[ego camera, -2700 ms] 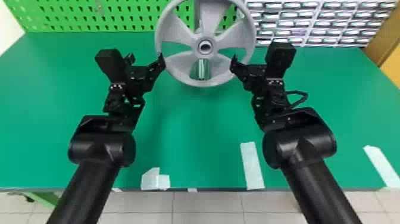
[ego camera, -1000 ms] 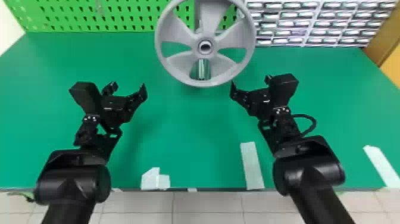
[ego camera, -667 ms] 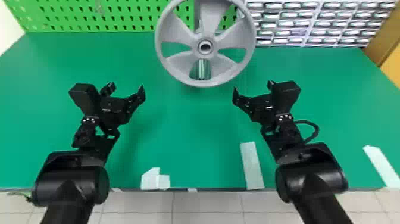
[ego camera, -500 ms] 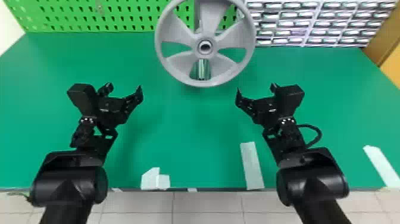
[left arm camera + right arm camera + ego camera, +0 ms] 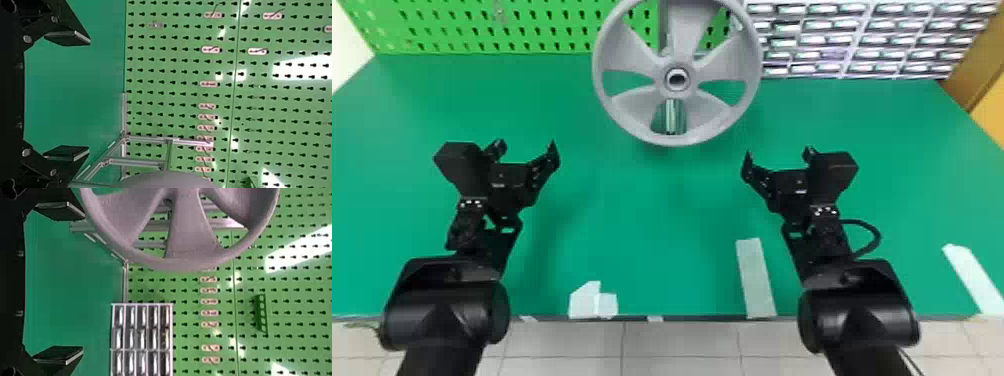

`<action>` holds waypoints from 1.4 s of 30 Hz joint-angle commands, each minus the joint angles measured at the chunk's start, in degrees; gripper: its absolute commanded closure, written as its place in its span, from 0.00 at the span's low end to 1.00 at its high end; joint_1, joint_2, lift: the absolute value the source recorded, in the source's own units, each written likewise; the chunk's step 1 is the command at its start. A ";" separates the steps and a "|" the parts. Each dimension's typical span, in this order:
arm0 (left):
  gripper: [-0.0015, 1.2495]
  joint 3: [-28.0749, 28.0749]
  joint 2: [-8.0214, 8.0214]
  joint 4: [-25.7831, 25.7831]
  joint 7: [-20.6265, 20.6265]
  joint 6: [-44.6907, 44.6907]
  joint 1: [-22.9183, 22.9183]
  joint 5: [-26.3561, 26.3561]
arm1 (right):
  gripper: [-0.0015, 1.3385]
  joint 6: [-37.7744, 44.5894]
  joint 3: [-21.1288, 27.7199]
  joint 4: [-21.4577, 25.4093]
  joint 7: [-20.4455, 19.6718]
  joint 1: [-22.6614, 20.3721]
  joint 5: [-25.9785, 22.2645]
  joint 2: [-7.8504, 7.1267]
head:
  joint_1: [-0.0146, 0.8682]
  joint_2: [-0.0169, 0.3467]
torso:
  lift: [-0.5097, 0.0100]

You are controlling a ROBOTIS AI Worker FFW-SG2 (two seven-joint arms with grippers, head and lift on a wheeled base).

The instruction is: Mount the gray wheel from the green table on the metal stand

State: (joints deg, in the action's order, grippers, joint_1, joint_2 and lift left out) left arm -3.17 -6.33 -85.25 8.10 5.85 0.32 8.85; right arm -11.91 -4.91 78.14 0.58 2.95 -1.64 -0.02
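Observation:
In the head view, my left gripper [image 5: 527, 150] and my right gripper [image 5: 777, 155] stand open over the table, one on each side, nearer the front than the gray wheel [image 5: 627, 120]. Neither touches the wheel. The wheel faces me at the back middle, on the metal stand, its hub opening showing. In the left wrist view, my left gripper [image 5: 74, 96] has nothing between its spread fingers, and the bars of the metal stand [image 5: 137, 159] show beside the wheel's edge [image 5: 168, 180]. My right gripper [image 5: 64, 284] is likewise spread and holds nothing; the wheel [image 5: 188, 264] covers part of the stand [image 5: 231, 223].
The green table [image 5: 652, 225] carries white tape pieces [image 5: 756, 277] along its front edge. Behind it rise a green pegboard [image 5: 532, 30] and a rack of small drawers [image 5: 842, 40] at the back right.
Over the earlier frames both arms have drawn back from beside the wheel and moved apart, most lately the right arm slightly outward. The wheel has stayed in place.

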 commanded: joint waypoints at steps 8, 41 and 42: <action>0.24 0.54 0.00 0.00 -1.69 0.74 0.12 0.38 | 0.08 -0.74 -0.01 0.08 -0.76 -0.14 -0.38 0.07 | 1.00 0.19 | 0.80; 0.24 1.24 0.00 -0.09 -3.71 1.79 -0.24 2.14 | 0.08 -1.45 0.69 0.17 -0.76 -0.05 -0.91 0.07 | 1.00 0.19 | 0.80; 0.24 1.15 0.00 -0.09 -3.71 1.79 -0.24 2.14 | 0.08 -1.45 0.69 0.08 -0.76 -0.05 -0.91 0.07 | 1.00 0.19 | 0.80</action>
State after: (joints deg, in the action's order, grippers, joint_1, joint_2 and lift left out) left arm -1.90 -6.33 -85.34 4.39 7.60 0.17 10.94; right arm -13.36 -4.26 78.24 -0.18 2.81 -2.55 0.00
